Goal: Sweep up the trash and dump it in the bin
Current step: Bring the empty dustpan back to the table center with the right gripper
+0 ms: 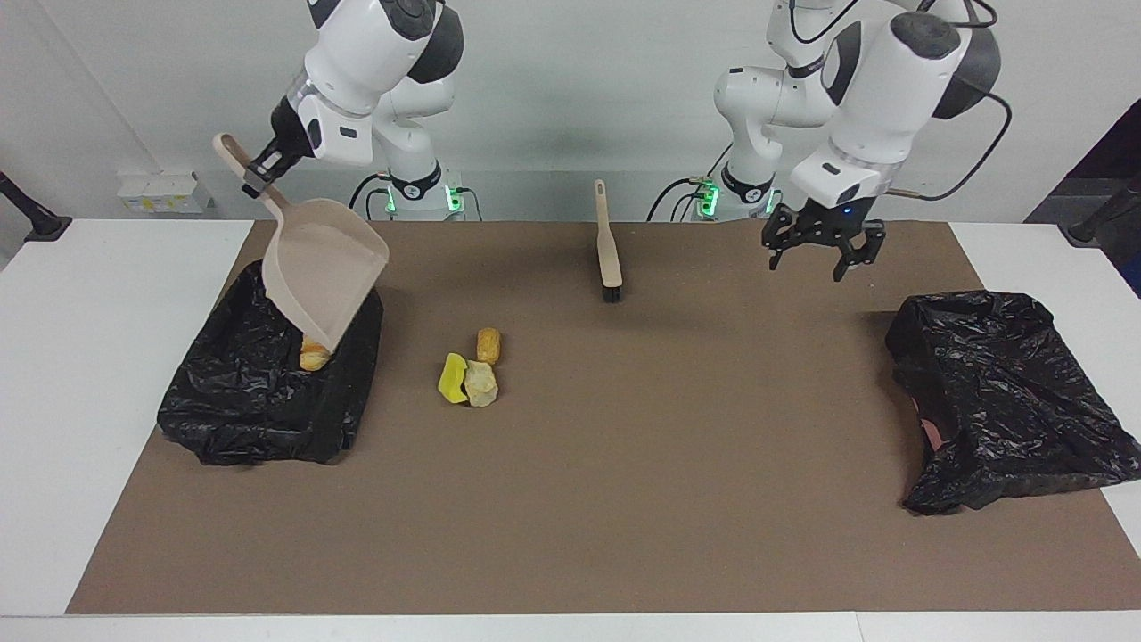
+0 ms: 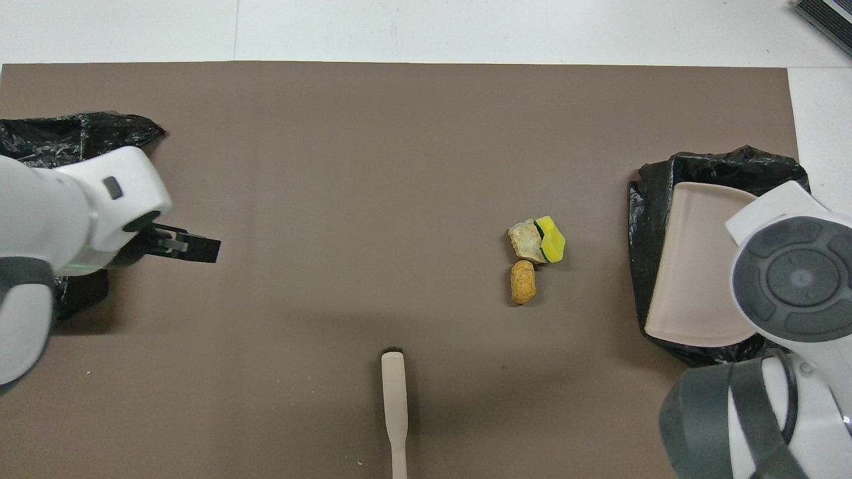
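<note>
The right gripper (image 1: 256, 176) is closed on the dustpan (image 1: 323, 267) handle, over the black bin (image 1: 258, 401). One bread piece (image 1: 312, 352) shows inside; more may be hidden. Three trash lumps (image 1: 471, 369) lie on the mat beside the bin. The left gripper (image 1: 820, 251) hangs open, empty. The brush (image 1: 609, 245) stands alone.

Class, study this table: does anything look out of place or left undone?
Yes. Three trash pieces lie unswept on the brown mat, outside the bin under the dustpan. The brush lies unheld near the robots; the left gripper hangs open, away from it.
</note>
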### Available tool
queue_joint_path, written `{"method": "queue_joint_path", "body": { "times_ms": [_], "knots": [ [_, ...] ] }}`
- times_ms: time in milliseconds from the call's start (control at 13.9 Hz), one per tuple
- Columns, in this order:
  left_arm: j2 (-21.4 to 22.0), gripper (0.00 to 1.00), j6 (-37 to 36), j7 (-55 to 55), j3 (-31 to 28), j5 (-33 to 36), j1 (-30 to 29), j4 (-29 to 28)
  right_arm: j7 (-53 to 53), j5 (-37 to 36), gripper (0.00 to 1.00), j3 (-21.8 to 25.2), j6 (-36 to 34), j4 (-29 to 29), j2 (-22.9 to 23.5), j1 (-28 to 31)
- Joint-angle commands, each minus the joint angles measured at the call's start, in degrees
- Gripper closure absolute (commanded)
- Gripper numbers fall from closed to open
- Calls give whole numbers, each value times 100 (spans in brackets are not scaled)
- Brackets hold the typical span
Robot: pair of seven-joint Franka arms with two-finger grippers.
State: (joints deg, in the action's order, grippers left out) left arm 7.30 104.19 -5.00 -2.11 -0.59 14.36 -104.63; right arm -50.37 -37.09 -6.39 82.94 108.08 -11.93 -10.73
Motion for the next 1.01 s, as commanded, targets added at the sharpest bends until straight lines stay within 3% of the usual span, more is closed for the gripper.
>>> {"method": "queue_joint_path", "body": {
  "times_ms": [0, 144, 359, 503, 718, 934],
  "knots": [
    [-106, 0, -714, -448, 9, 129, -266, 967, 1699, 1314, 100, 15, -7, -182, 112, -17],
    [-263, 0, -1441, -493, -26, 121, -477, 1539, 3034, 2106, 100, 6, 168, -295, 365, -348],
    [-650, 0, -2147, -572, -70, 94, -530, 2322, 5784, 2873, 100, 6, 712, -656, 1251, -1121],
    [-625, 0, -2210, -563, -70, 68, -539, 2333, 7245, 3137, 100, 15, 1274, -1181, 1971, -1562],
    [-598, 0, -2202, -555, -53, 59, -548, 2333, 8618, 3305, 100, 15, 1689, -2104, 2982, -1948],
    [-581, 0, -2184, -511, 70, 50, -766, 2333, 9439, 3428, 100, 7, 2757, -2327, 3696, -2362]
  ]
}}
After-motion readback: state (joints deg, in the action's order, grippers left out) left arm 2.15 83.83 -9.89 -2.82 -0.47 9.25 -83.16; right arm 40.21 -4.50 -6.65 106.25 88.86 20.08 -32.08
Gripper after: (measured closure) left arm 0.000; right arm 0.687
